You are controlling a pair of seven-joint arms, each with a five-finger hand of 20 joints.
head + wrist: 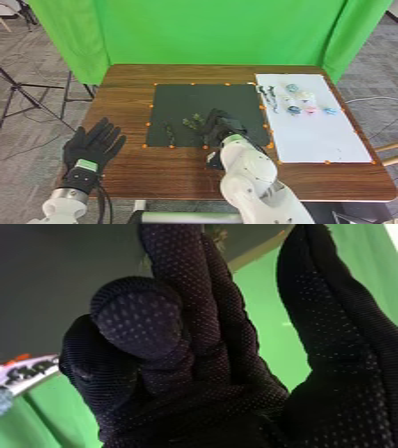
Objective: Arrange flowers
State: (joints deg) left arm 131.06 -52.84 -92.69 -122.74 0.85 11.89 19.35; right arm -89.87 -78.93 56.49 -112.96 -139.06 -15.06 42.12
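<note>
Above the dark mat (pixel 182 95), my right hand (pixel 224 125) is beside a leafy green sprig (pixel 193 121), on its right side. A thin dark-green stem (pixel 170 132) lies on the mat farther left. In the right wrist view my right hand (pixel 209 339) has some fingers straight and others folded, the thumb standing apart, with nothing in the gap; a bit of greenery (pixel 218 235) shows behind the fingertips. My left hand (pixel 91 146) is spread open at the table's left side. Blue flowers (pixel 294 109), a pink flower (pixel 311 109) and white flowers (pixel 305 96) lie on the white sheet (pixel 324 142).
Dark curved stems (pixel 268 96) lie along the left side of the white sheet. Small orange markers (pixel 145 145) line the mat's edges. A green curtain (pixel 213 32) hangs behind the wooden table (pixel 160 172).
</note>
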